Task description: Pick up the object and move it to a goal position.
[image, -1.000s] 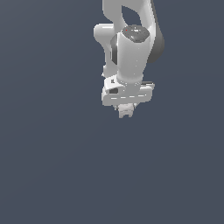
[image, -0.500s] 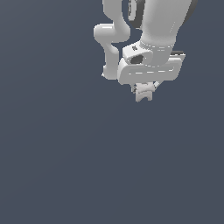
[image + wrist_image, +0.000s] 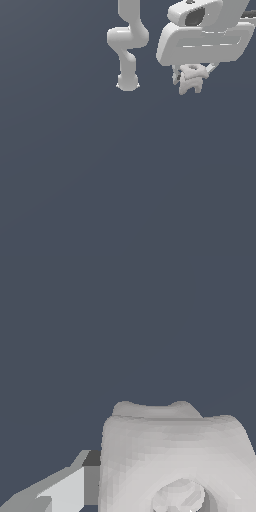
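Between the fingers (image 3: 176, 76) sits the lumpy, off-white, blocky object (image 3: 191, 80).

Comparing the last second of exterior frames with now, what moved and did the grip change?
The gripper travelled toward the exterior view's right and upward, growing larger in the picture, carrying the off-white object with it. Nothing was released: the object stays pinched between the fingers. The plain dark background is unchanged.

Over the last second we see the gripper (image 3: 190, 80) travel up and toward the exterior view's right, away from the arm's base (image 3: 127, 82), carrying the off-white object (image 3: 190, 83) along between its fingers.
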